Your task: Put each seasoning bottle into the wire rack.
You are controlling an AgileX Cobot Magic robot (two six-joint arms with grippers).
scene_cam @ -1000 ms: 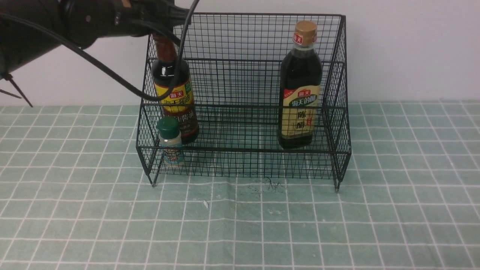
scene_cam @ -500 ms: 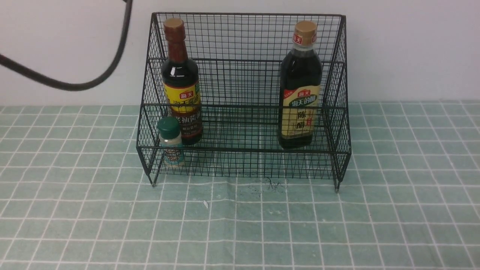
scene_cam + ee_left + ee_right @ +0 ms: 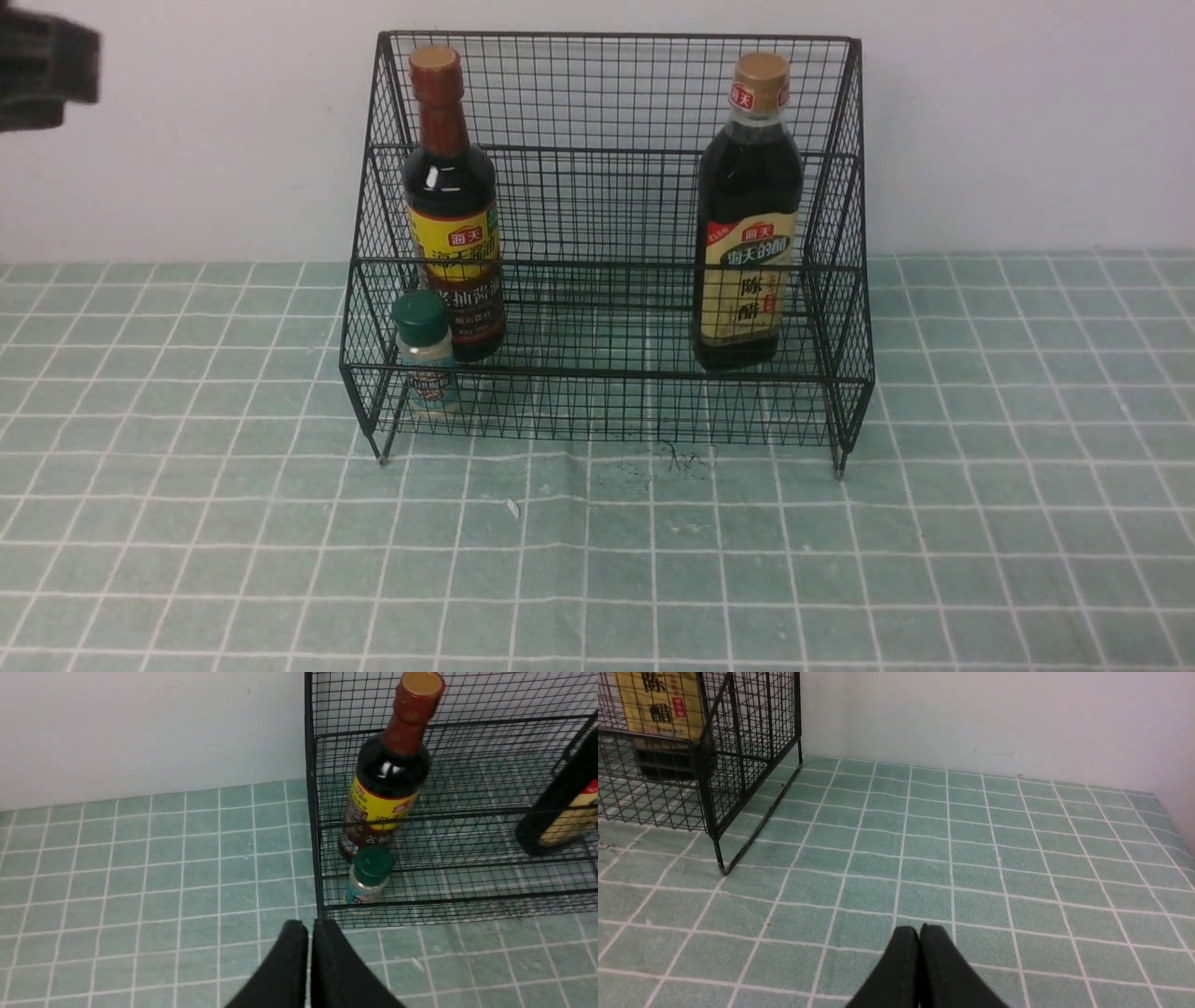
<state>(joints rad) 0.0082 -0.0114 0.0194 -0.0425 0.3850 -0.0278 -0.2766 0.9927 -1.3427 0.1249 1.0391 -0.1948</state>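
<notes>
**All three bottles racked, left arm clear**

The left pincer (image 3: 308,933) has let go of the tall bottle (image 3: 452,201) and pulled off to the side, its tips now pressed together on nothing. A second ago it hung over that bottle's neck. The wider bottle (image 3: 747,215) and green-capped shaker (image 3: 425,352) stand inside the wire rack (image 3: 607,252) too. The right pincer (image 3: 920,938) is pinched closed, empty, over the tabletop (image 3: 971,868). The task looks finished.

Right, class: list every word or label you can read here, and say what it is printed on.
"海天": red badge on the tall bottle; rest of its label unclear.
"海天", "陈醋": label of the wider bottle; neck badge too small.
Green-capped shaker: label too blurred.
</notes>
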